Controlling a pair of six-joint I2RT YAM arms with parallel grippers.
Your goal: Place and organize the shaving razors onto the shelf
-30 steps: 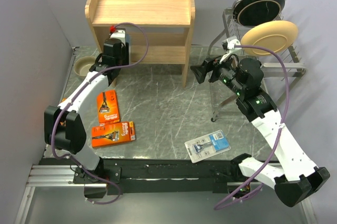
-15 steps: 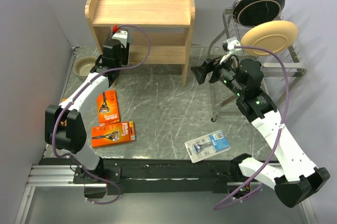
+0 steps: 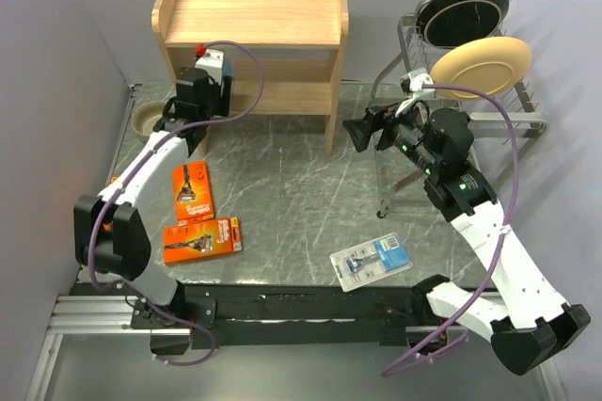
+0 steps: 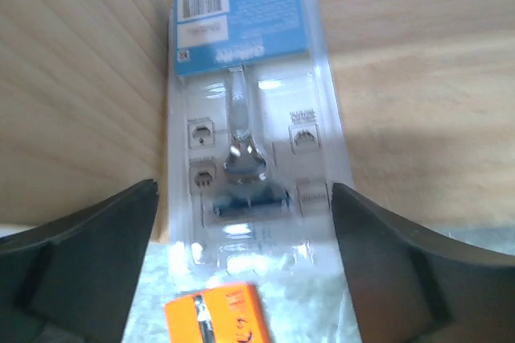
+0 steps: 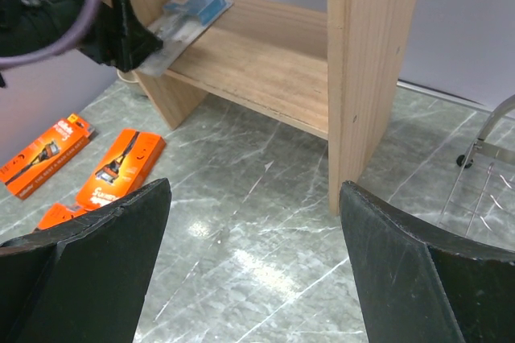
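The light-wood shelf (image 3: pixel 254 15) stands at the back of the table. A clear blister razor pack (image 4: pixel 245 117) lies on its lower board (image 5: pixel 265 61) at the left end, its near end sticking out over the edge. My left gripper (image 4: pixel 244 190) is open, one jaw on each side of that pack's near end. Two orange razor packs (image 3: pixel 193 190) (image 3: pixel 202 238) lie on the table on the left, and a third orange pack (image 5: pixel 60 216) shows in the right wrist view. Another blister pack (image 3: pixel 372 263) lies front centre-right. My right gripper (image 5: pixel 253 186) hangs open and empty over the table, right of the shelf.
A wire dish rack (image 3: pixel 508 109) holding a black plate (image 3: pixel 466 10) and a tan plate (image 3: pixel 482 64) stands at the back right. A small bowl (image 3: pixel 150 119) sits left of the shelf. Grey walls close both sides.
My left gripper's jaws have spread wider around the blister pack on the lower board, and the wrist has shifted slightly. The right arm has stayed put.
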